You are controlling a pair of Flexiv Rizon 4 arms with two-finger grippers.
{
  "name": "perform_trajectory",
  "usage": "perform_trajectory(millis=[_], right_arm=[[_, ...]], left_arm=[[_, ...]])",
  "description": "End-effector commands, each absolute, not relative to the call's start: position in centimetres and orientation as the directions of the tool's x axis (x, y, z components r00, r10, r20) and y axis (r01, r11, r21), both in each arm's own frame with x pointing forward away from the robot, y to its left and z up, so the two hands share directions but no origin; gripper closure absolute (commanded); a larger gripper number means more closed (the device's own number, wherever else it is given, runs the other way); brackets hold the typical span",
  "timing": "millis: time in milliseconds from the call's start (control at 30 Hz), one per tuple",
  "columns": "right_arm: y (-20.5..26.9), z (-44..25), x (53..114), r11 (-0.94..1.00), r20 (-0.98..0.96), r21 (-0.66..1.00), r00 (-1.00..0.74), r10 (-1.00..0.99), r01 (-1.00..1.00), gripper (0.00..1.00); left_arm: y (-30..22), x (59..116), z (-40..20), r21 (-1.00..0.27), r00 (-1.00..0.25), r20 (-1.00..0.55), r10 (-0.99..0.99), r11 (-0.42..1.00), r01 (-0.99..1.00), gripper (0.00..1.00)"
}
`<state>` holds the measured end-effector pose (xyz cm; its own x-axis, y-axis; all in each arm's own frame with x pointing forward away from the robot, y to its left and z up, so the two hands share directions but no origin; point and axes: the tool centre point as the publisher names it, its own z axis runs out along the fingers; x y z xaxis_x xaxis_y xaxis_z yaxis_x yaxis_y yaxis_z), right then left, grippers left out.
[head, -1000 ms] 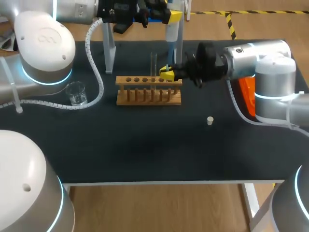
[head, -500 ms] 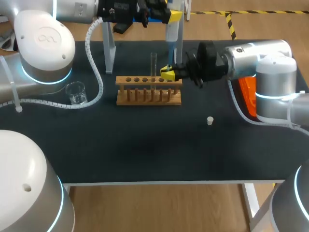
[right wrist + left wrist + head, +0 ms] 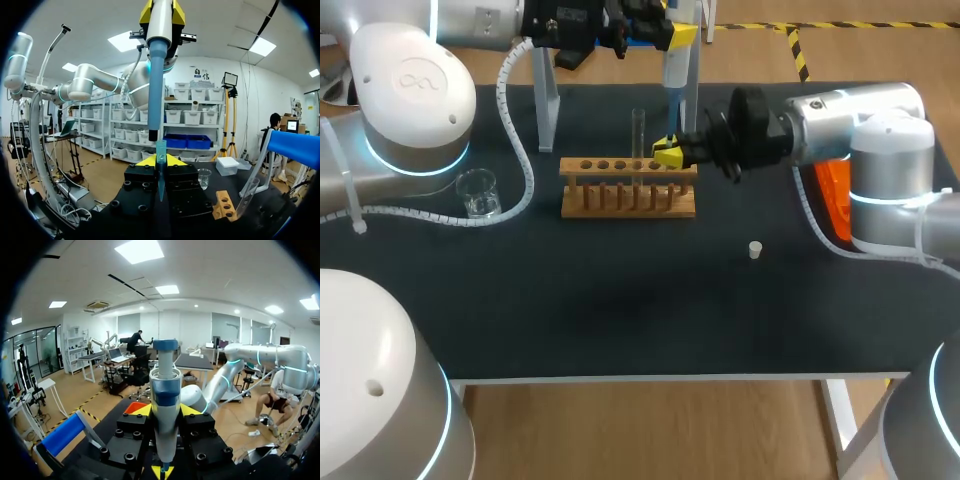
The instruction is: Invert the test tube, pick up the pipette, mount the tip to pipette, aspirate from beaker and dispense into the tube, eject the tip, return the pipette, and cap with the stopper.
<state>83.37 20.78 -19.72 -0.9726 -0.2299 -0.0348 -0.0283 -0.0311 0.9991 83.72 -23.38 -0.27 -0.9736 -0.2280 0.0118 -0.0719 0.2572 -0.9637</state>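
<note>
At the back middle of the bench, just at 3 o'clock of the wooden rack, the right gripper is holding the pipette tip upright, jaws clenched on its lower body, open mouth facing up. Directly over it the left gripper is gripping the pipette by its barrel, jaws pressed on both sides, nozzle pointing down at the tip. In the right wrist view the nozzle is sitting just above the tip's mouth; whether it is seated I cannot tell.

The test tube is standing upright in the rack, at 9 o'clock of the right gripper. The beaker is sitting well apart at 9 o'clock of the rack, and the stopper is lying at 4 o'clock of it.

Judgement: tip-mounting step, early in the task. The tip is looking light, thin-walled, slick and tapered, so it is likely slipping or tilting under a push. Best hold is low on the body, leaving the collar free. The pipette is looking rigid, so it is taking a firm barrel grip. The glass tube nearby is fragile.
</note>
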Motion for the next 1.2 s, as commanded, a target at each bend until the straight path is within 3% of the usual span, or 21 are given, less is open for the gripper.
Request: perform_trajectory(millis=[33,1200], right_arm=[[20.8,-19.2,83.4,-0.031,-0.04,0.999,-0.971,-0.235,-0.034,1.0],[20.8,-18.9,83.5,-0.034,-0.05,0.998,-0.97,-0.24,-0.044,1.0]], left_arm=[[-23.2,83.7,-0.3,-0.963,-0.974,0.012,-0.226,0.258,-0.071,1.0],[-23.2,83.7,-0.3,-0.963,-0.974,0.012,-0.226,0.258,-0.071,1.0]])
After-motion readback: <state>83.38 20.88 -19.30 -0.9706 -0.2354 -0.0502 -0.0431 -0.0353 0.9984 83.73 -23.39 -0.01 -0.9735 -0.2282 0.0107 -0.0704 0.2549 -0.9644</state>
